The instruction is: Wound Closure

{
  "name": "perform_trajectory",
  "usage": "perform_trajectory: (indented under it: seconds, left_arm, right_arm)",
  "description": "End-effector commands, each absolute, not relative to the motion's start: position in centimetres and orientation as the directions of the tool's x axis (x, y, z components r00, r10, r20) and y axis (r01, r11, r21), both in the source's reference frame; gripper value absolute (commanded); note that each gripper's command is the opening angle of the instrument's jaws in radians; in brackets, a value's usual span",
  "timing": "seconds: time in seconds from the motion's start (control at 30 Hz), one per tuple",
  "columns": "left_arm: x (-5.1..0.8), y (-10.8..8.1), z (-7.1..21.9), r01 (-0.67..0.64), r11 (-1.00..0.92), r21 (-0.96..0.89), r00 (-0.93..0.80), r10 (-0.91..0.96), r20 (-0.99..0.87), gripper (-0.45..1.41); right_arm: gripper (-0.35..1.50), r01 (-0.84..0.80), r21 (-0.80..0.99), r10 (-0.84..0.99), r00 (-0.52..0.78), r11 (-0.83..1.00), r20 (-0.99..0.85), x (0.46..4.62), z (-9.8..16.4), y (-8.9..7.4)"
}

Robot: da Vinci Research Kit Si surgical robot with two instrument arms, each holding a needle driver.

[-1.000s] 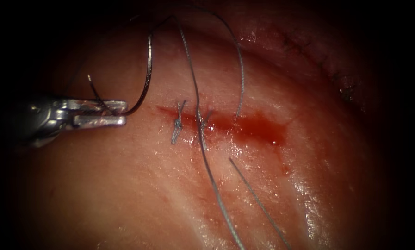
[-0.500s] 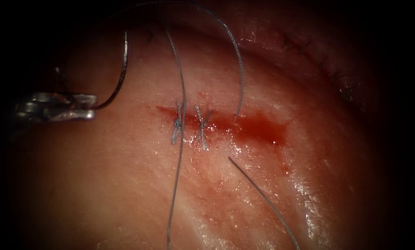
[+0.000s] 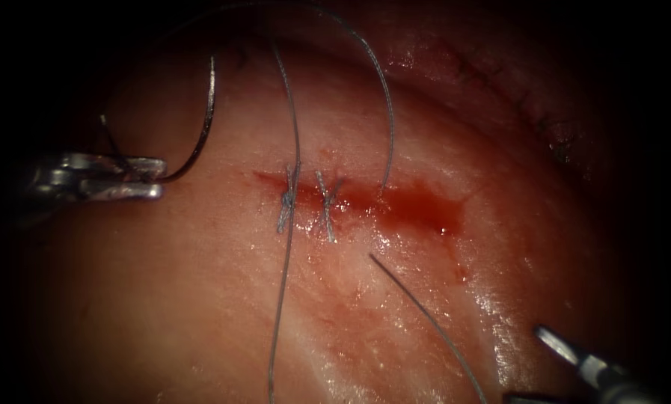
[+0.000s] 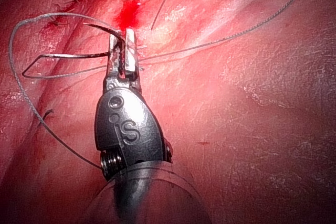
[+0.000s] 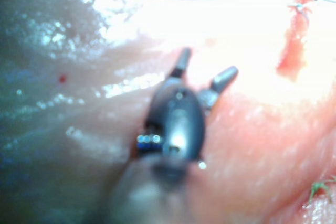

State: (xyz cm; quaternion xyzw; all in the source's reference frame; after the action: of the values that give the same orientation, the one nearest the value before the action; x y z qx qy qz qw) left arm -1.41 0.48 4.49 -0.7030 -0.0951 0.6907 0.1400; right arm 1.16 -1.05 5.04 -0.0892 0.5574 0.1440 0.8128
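Open tissue (image 3: pixel 200 299) left of the cut (image 3: pixel 365 198), a tool lower right. Left tool (image 3: pixel 152 179) well left of cut, clamped on needle (image 3: pixel 200 138) near mid-curve; needle clear of tissue, arc rising upward. Right tool (image 3: pixel 567 348) at lower right edge, jaws spread, empty. Thread (image 3: pixel 286 247) running top to bottom across cut.

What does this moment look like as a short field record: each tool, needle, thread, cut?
left tool: jaws shut on the needle, left of the cut
needle: held near the middle of its curve, clear of the tissue
right tool: jaws open, holding nothing, over the tissue below and right of the cut
thread: loops from the needle across the cut; a loose end lies below it
cut: two stitches at its left end, red fluid toward the right
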Motion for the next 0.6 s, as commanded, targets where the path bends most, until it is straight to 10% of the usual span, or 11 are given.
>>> perform_trajectory:
  seconds: [0.03,0.6]
  left_arm:
    - [-1.46,0.41,4.56,-0.054,-0.940,-0.336,0.028,0.335,-0.942,-0.45]
    - [-1.57,0.37,4.62,-0.047,-0.939,-0.341,0.031,0.339,-0.940,-0.45]
  right_arm:
    - [1.40,-0.337,0.011,0.133,0.341,0.941,-0.931,1.26,5.23,-0.98]
    - [1.33,-0.353,0.014,0.126,0.298,0.936,-0.946,2.00,5.55,-0.67]
